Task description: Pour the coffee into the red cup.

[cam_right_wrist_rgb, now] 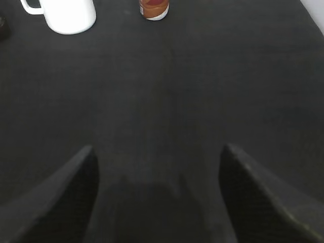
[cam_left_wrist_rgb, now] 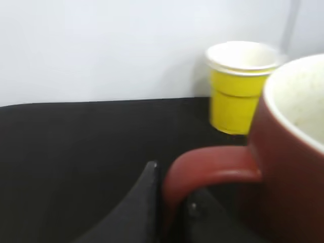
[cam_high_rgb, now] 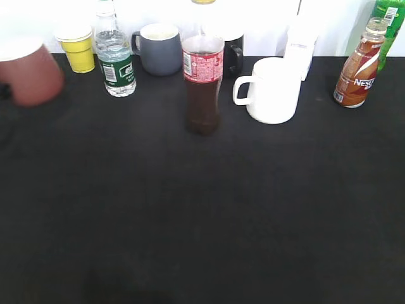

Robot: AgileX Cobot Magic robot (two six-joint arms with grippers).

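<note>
Left wrist view: the left gripper (cam_left_wrist_rgb: 172, 202) has its two dark fingers (cam_left_wrist_rgb: 144, 202) closed on the loop handle of the rounded brick-red ceramic mug with white interior (cam_left_wrist_rgb: 293, 167). The handle sits between the fingers, and the mug body fills the right side of the view. A yellow paper cup with white inner rim (cam_left_wrist_rgb: 237, 91) stands behind the mug, near the white wall.

Right wrist view: the right gripper (cam_right_wrist_rgb: 157, 187) has its jaws wide apart, with bare black tabletop (cam_right_wrist_rgb: 202, 91) between them and nothing gripped. A white ceramic mug (cam_right_wrist_rgb: 68, 15) and the base of the small brown bottle with orange-brown and white label (cam_right_wrist_rgb: 154, 9) appear at the far edge, well apart from the jaws.

In the exterior view, the red mug (cam_high_rgb: 28, 73) is at the far left edge, blurred, just beside the yellow cup (cam_high_rgb: 77, 45). The brown bottle (cam_high_rgb: 361, 63) stands upright at the far right, well apart from the red mug. Between them stand a clear water bottle with green label (cam_high_rgb: 115, 54), a grey-blue mug (cam_high_rgb: 158, 49), a tall red-labelled cola bottle (cam_high_rgb: 202, 85) and the white mug (cam_high_rgb: 272, 90). A green bottle (cam_high_rgb: 391, 25) stands just behind the brown bottle.
</note>
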